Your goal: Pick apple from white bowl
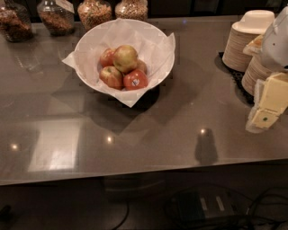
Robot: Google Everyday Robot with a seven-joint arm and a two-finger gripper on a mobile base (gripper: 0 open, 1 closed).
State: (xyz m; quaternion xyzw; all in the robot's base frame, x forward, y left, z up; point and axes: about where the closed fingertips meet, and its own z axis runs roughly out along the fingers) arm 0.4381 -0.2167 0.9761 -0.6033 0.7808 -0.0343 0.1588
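The white bowl (92,40) stands at the back middle of the grey counter, lined with crumpled white paper whose corners stick out over the rim. The apple (125,58), the largest one, yellow-green with a reddish blush, lies on top of the pile in it. A red apple with a white sticker (135,80) lies at the front, with smaller red-yellow apples (111,76) beside it. My gripper (265,108) is at the right edge of the view, far right of the bowl and above the counter, with nothing seen in it.
Stacks of beige disposable bowls (245,40) stand on a black mat at the back right, behind my arm. Several glass jars (94,12) of grains line the counter's back edge. The counter's front edge (135,173) runs across below; cables lie on the floor.
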